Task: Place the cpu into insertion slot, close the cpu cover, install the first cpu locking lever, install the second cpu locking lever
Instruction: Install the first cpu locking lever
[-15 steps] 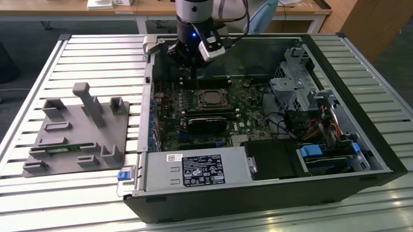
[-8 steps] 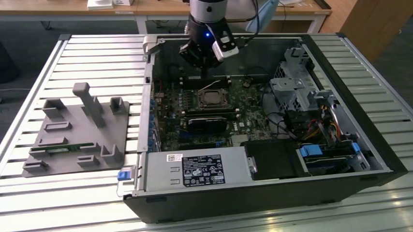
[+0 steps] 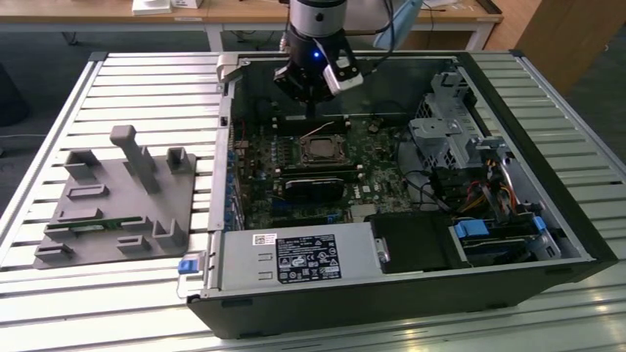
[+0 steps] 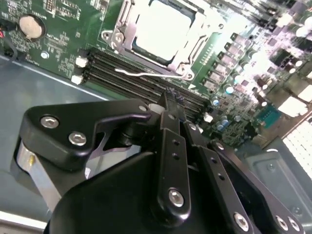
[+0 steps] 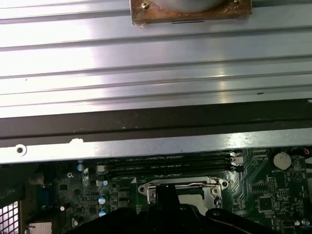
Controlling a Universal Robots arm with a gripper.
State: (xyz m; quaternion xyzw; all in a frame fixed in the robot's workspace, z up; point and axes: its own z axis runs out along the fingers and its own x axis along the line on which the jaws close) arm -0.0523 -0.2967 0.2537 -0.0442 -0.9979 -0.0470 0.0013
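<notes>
The cpu [image 4: 158, 27] lies in the insertion slot [image 3: 321, 151], its silver face showing through the window of the cpu cover [image 4: 123, 30], which lies flat over it. A thin wire locking lever [image 4: 146, 74] runs along the socket's edge beside the memory slots and looks unlatched. My gripper [image 4: 168, 100] hangs above the memory slots just behind the socket, fingers together and holding nothing. In the exterior view the gripper [image 3: 311, 108] sits over the board's far part. The socket [image 5: 183, 191] also appears in the first wrist view.
The open computer case [image 3: 577, 220] lies on a slatted metal table. Inside are a black block [image 3: 313, 183] near the socket, a drive cage [image 3: 455, 136] with cables at the exterior view's right, and a power supply [image 3: 293, 260] in front. A grey fixture plate [image 3: 117, 205] lies at the left.
</notes>
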